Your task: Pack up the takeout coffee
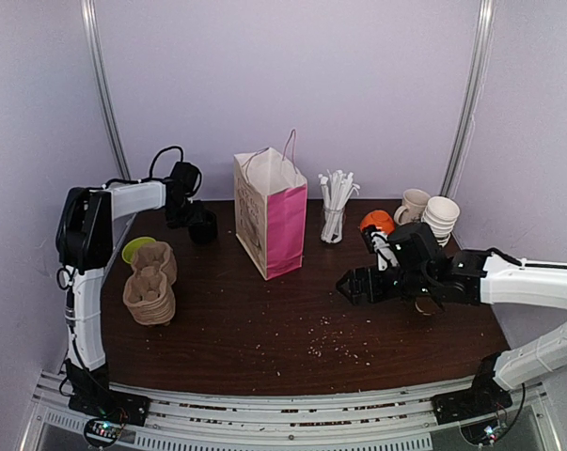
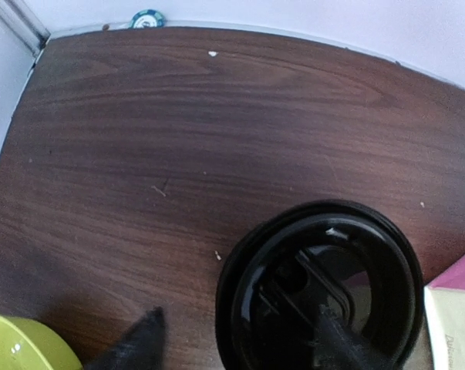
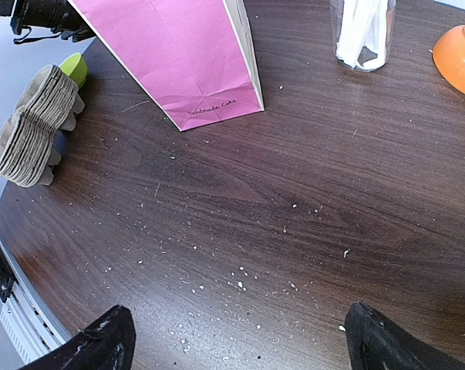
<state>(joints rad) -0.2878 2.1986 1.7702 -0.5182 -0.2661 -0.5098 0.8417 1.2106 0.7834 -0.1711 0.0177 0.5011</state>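
Straw jar (image 1: 332, 225) beside orange bowl (image 1: 377, 222); mug (image 1: 414, 204) near.

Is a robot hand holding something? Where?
Nothing, it seems: the right gripper is open and empty; one left gripper finger stands clear of the coffee.

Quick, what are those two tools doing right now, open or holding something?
Left tool: open, over the coffee cup's black lid, not gripping it.
Right tool: open, empty.

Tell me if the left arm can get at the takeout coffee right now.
Probably yes: the left gripper hangs open just above the takeout coffee, one finger over its lid, with nothing between them.
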